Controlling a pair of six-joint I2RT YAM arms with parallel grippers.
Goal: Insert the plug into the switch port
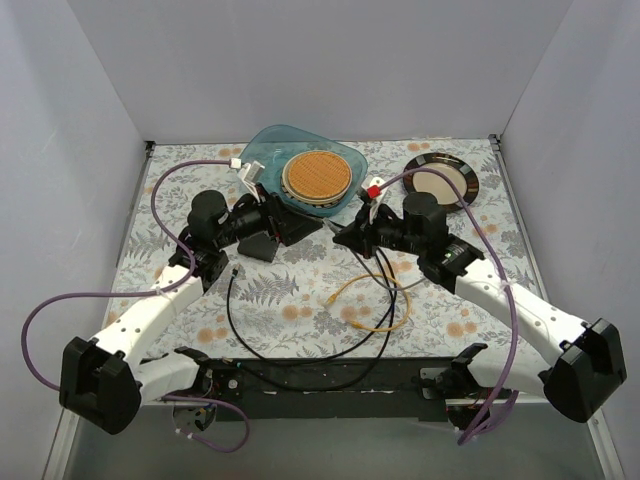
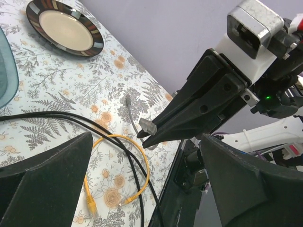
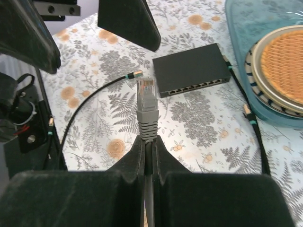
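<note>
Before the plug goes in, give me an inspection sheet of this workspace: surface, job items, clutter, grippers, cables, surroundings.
Surface: floral tablecloth, flat; no spills seen.
Job's things: switch lies flat on the cloth, port row towards the plug, which is held clear of it and not yet inserted.
Clutter: teal tray carrying a woven round mat; dark-rimmed plate beside it.
Grippers: right gripper shut on the plug's grey boot; left gripper open, holding nothing.
Cables: yellow cable and black cables lie loose on the cloth.
Surroundings: plain pale walls on three sides.
</note>
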